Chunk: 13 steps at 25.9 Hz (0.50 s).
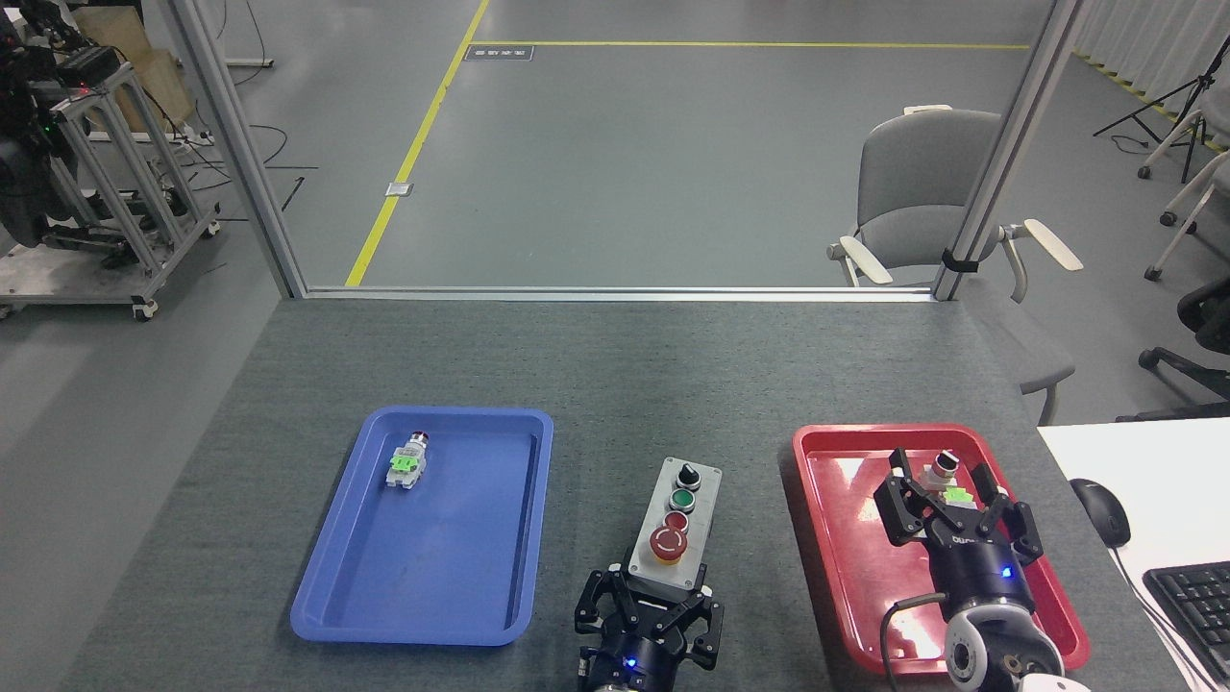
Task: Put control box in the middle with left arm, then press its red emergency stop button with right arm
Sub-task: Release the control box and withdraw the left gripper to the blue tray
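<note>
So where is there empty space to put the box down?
Bare felt lies between the blue tray and red tray, around the box. The red tray is crowded by the right gripper.

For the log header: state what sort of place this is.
Probably a robotics lab or test workshop. A felt-covered table framed by aluminium posts, a grey floor with yellow line markings, and an equipment cart and a tripod at the edges all suggest it.

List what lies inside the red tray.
Inside the red tray one small push-button part shows, beyond the right claw hovering open above. The tray floor beneath that claw is hidden.
</note>
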Motion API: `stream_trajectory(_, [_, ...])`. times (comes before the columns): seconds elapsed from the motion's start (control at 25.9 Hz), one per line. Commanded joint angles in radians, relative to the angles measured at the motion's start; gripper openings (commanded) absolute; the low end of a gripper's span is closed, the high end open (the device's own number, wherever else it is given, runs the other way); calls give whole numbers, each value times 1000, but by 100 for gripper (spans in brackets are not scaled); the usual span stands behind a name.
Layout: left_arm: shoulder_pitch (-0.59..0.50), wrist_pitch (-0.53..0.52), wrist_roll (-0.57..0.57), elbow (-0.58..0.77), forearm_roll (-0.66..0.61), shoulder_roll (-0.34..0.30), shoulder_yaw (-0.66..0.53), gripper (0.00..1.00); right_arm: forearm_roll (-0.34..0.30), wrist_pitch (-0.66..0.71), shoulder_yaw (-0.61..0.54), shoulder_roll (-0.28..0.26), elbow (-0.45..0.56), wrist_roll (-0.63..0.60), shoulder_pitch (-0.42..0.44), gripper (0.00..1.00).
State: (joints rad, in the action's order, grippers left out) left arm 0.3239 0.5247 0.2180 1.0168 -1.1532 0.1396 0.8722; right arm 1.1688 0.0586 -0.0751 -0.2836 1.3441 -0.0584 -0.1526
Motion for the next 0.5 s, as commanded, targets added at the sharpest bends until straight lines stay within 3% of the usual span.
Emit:
stream_trajectory(0.0, [21,-49,14,-50,1,0,5,0,0,6,1,0,0,0,1,100])
stream_trajectory(0.35, [26,-49,78,-78,6,-3,-9,0,0,6,-2,-9,-3,-1,-1,99])
stream_trajectory(0.39, [26,-51,81,-78,9,-5,-9,26,0,3,0,-9,-3,-1,-1,99])
stream_trajectory(0.42, [26,-54,81,-81,12,-5,-7,100,0,1,-2,-9,-2,-1,-1,99])
stream_trajectory(0.46, [26,-60,83,-81,15,-5,4,98,-1,1,-2,-9,-2,-3,-1,99])
